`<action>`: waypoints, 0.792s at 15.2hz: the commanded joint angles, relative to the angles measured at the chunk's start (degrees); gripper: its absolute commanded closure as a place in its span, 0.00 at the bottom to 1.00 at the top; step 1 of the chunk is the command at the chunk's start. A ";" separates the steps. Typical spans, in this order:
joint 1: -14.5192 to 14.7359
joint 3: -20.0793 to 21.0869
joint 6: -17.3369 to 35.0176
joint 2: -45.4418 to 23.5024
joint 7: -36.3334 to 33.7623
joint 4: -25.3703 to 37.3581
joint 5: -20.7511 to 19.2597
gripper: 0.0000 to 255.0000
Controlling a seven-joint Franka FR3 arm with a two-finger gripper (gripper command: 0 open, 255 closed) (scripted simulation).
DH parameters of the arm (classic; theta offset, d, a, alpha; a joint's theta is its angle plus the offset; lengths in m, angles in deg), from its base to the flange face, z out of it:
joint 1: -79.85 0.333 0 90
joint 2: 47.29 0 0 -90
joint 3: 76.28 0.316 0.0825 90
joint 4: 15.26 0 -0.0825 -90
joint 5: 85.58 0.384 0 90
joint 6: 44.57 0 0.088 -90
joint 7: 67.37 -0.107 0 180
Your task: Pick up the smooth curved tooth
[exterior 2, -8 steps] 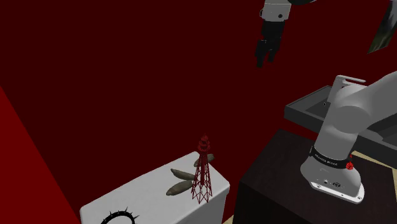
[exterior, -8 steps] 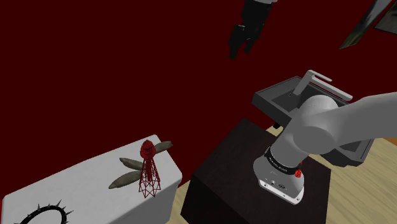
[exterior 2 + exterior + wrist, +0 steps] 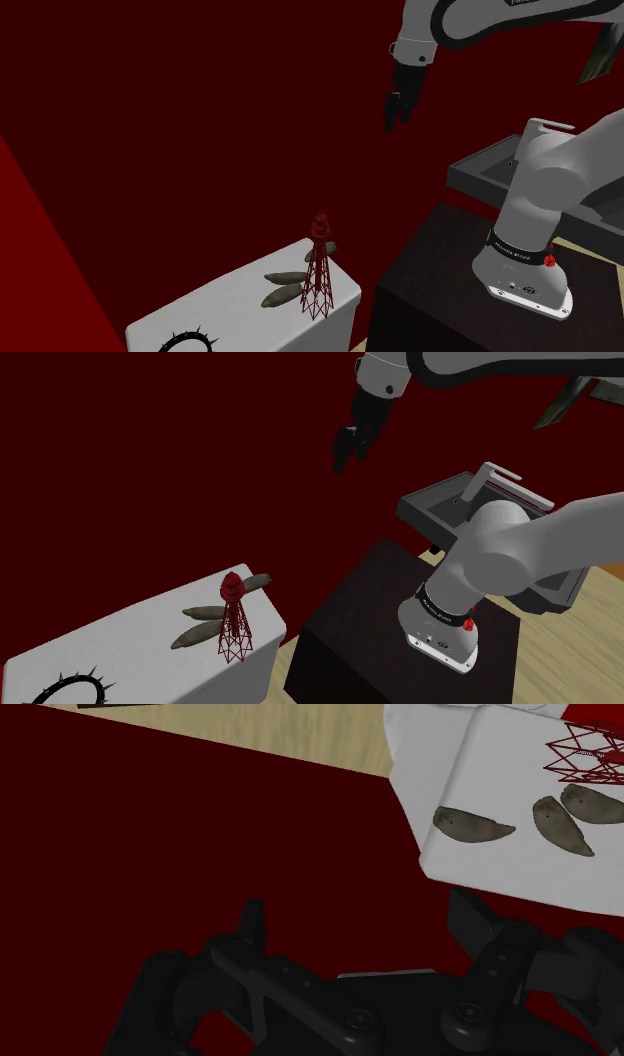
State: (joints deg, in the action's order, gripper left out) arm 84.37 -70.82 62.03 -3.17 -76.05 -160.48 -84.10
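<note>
Three grey-brown curved teeth lie on top of a white box (image 3: 130, 642): one (image 3: 257, 581) behind a red lattice tower (image 3: 234, 617), two (image 3: 203, 611) (image 3: 195, 636) beside it. The second exterior view shows them as tooth (image 3: 327, 248), tooth (image 3: 285, 277) and tooth (image 3: 280, 296). Seen from the wrist they are tooth (image 3: 472, 824), tooth (image 3: 558, 824) and tooth (image 3: 595, 802), far beyond the fingers (image 3: 252, 919). My gripper (image 3: 348, 450) (image 3: 394, 108) (image 3: 360, 919) hangs high in front of the dark red wall, well above the box and off to its side. It is open and holds nothing.
A black spiky ring (image 3: 65, 687) lies at the white box's near end. The arm's dark stand (image 3: 370, 622) sits beside the box, with a grey sink (image 3: 460, 502) behind it. Pale wooden floor (image 3: 590, 652) shows at the shoulder view's right.
The gripper has come down and moved toward the left in both exterior views, closer to the white box. More of the arm is now in the pictures. The middle tooth has turned a little; the other two teeth have not moved.
</note>
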 commanded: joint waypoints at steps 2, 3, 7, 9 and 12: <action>1.75 1.79 6.71 -2.14 -0.34 -2.70 1.44 0.00; 2.30 2.39 9.11 -3.04 -0.43 -3.64 1.88 0.00; 4.47 4.92 18.96 -7.70 -0.81 -6.57 3.41 0.00; 5.41 6.28 24.00 -10.63 -1.05 -7.54 4.00 0.00; 6.59 8.45 31.62 -15.75 -1.57 -8.32 4.47 0.00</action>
State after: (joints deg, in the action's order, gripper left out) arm 90.69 -63.12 90.23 -16.42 -77.51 -168.60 -79.70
